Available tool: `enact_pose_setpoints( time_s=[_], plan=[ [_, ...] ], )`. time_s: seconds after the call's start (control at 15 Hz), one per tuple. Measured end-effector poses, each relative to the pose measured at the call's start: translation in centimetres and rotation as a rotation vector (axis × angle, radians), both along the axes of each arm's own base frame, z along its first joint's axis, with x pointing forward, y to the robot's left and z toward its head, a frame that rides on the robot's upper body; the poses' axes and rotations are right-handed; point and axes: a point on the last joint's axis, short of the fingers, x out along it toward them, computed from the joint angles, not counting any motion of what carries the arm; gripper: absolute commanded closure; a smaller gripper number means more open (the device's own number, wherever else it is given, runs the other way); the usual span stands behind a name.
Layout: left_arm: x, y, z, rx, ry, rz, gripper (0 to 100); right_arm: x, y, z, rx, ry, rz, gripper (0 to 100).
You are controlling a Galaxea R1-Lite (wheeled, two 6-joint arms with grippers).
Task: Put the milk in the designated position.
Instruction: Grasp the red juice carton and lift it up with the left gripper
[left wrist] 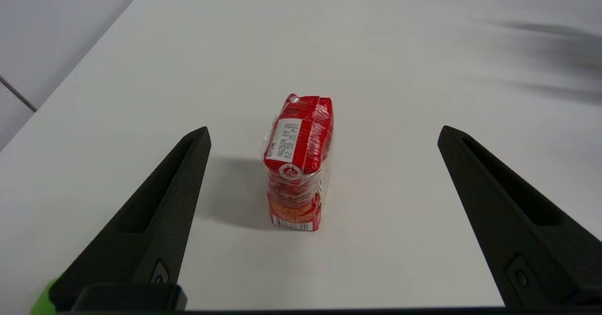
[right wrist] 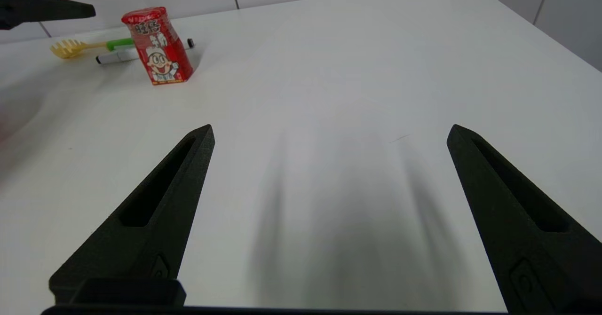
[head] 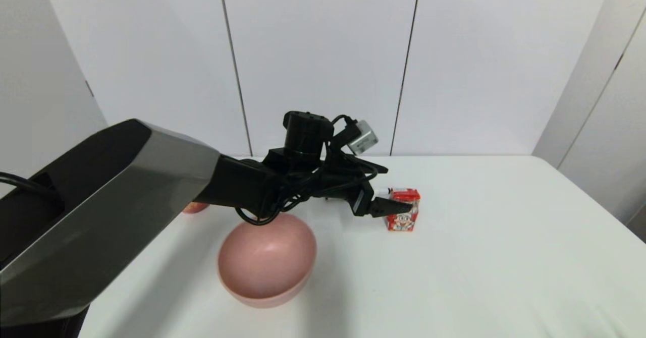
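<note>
Standing upright right of centre in the head view, the milk [head: 403,210], on bare white table [head: 479,257] just right of the left gripper [head: 391,206]; spread wide and empty in the left wrist view, fingers [left wrist: 155,221] well apart from the carton's sides, seemingly lined up along its narrow face for a grasp. Clearest from the right wrist: a fork [right wrist: 84,47] and a pen [right wrist: 117,57] behind the carton; right gripper [right wrist: 329,164] also open, holding nothing, hovering over bare tabletop; pink bowl [head: 266,258] low centre.

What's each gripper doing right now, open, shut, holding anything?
Left gripper: open, empty, by the upright milk.
Right gripper: open, empty, over bare table.
</note>
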Motion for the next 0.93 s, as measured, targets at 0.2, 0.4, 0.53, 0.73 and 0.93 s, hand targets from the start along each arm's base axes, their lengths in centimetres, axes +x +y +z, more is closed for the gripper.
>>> enact_pose_setpoints(
  time_s=[0.2, 0.4, 0.53, 0.73, 0.93],
  plan=[
    [-0.1, -0.8, -0.8, 0.006, 0.009, -0.018, 0, 0.0, 0.0, 0.0, 0.0, 0.0, 0.0, 0],
    [0.1, -1.5, -1.4, 0.006, 0.009, -0.028, 0, 0.0, 0.0, 0.0, 0.0, 0.0, 0.0, 0],
    [0.4, -2.0, -1.8, 0.005, 0.008, -0.032, 0, 0.0, 0.0, 0.0, 0.0, 0.0, 0.0, 0],
    [0.9, -2.5, -2.5, 0.006, 0.009, -0.033, 0, 0.0, 0.0, 0.0, 0.0, 0.0, 0.0, 0],
    [1.3, -2.9, -3.6, 0.014, 0.019, -0.031, 0, 0.0, 0.0, 0.0, 0.0, 0.0, 0.0, 0]
  ],
)
